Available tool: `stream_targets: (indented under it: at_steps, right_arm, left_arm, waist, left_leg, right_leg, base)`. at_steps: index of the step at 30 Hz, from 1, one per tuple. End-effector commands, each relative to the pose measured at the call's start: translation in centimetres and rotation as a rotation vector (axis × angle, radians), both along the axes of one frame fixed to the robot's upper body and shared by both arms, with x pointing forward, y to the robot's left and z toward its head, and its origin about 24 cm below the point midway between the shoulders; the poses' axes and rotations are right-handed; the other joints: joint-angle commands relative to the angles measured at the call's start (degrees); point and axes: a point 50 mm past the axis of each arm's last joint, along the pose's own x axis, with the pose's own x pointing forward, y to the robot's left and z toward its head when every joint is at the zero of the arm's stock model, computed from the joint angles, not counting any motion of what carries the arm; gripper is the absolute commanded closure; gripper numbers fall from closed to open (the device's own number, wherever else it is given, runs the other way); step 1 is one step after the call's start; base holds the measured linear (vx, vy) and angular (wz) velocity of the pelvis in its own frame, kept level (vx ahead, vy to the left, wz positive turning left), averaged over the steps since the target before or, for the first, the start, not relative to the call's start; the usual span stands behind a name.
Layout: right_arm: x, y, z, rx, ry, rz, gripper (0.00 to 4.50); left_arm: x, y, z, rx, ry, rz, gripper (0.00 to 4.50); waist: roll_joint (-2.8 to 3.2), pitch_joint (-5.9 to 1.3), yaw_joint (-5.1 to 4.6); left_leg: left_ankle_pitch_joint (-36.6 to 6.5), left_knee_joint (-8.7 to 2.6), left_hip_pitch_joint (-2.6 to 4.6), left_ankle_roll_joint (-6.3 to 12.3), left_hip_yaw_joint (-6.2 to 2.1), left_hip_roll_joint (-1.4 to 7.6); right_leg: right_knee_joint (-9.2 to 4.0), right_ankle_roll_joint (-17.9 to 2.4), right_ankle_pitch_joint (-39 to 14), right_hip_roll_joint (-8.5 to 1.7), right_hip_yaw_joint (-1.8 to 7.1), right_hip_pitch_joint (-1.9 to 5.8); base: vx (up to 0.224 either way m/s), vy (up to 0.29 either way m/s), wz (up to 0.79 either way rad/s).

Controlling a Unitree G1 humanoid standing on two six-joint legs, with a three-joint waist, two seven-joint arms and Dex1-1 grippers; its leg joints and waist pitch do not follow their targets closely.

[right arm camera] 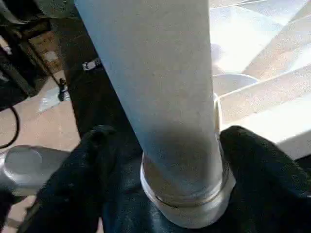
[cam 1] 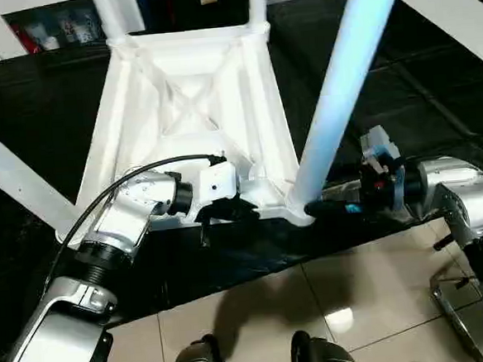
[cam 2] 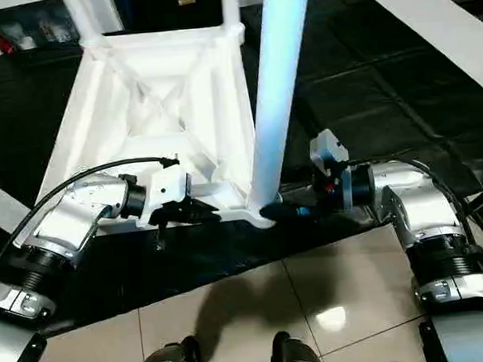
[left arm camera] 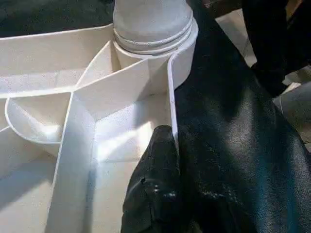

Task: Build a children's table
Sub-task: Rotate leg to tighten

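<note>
Floor (cam 1: pixel 374 296): pale glossy tiles, nearest, below both pincers; table (cam 1: pixel 436 118): black wrinkled cover, carrying the work, white boards at its far edges; children's table (cam 1: pixel 195 110): one, white, upside down on the table, cross-ribbed underside up, beyond the pincers; legs: three counted upright in corner sockets, nearest leg (cam 1: pixel 342 83) between the two pincers, two more at the far corners; left pincer (cam 1: pixel 227 208): black fingers closed over the near rim of the top, beside the nearest socket; right pincer (cam 1: pixel 330 209): fingers either side of that leg's base, touching it, grip clamped.
</note>
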Motion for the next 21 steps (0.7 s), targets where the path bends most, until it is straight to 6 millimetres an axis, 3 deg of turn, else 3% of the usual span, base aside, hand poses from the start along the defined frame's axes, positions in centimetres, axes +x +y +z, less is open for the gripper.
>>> stream_targets:
  at_steps: [1,5,13,20,21]
  right_arm:
    - [0.3,0.0,0.4,0.012,-0.017,0.004,1.1]
    - [0.6,0.5,0.4,0.03,-0.031,-0.007,1.33]
    - [0.4,1.2,0.3,0.055,-0.018,0.019,2.16]
    - [0.0,1.7,0.2,0.078,-0.014,0.01,2.43]
    - [0.3,2.2,-0.2,0.058,-0.011,-0.075,2.43]
  left_arm:
    - [-1.2,-0.6,-2.0,0.08,0.069,-0.088,4.5]
    - [-1.2,-0.6,-2.1,0.083,0.071,-0.091,4.5]
    - [-1.2,-0.7,-2.1,0.08,0.071,-0.087,4.5]
    - [-1.1,-1.0,-2.0,0.048,0.087,-0.046,4.5]
    - [-0.7,-1.5,-2.0,0.02,0.093,0.034,4.5]
  waist:
    - [-1.53,-4.93,-0.28]
    - [-1.53,-5.34,-0.18]
    - [-1.44,-5.49,-0.02]
    - [-1.32,-5.14,0.1]
    - [-1.4,-5.17,0.06]
  left_leg:
    - [-5.12,-2.8,1.17,9.85,-0.42,3.36]
    - [-2.89,-2.51,1.15,11.0,-0.37,3.31]
    - [-2.37,-2.33,1.18,11.51,-0.39,3.32]
    - [-3.43,-2.44,1.16,10.78,-0.44,3.31]
    - [-3.93,-2.46,1.12,10.54,-0.48,3.29]
  right_leg:
    - [-2.83,-15.39,-11.48,-4.17,2.86,3.72]
    - [-2.27,-16.65,-7.3,-4.09,2.79,3.89]
    - [-2.01,-17.44,-5.85,-4.02,2.74,4.01]
    - [-2.21,-16.96,-7.55,-4.02,2.84,3.99]
    - [-2.34,-16.81,-8.42,-4.09,2.79,4.02]
  base:
    - [0.0,0.0,0.0]
    - [0.0,0.0,0.0]
    - [0.0,0.0,0.0]
    - [0.0,0.0,0.0]
    - [0.0,0.0,0.0]
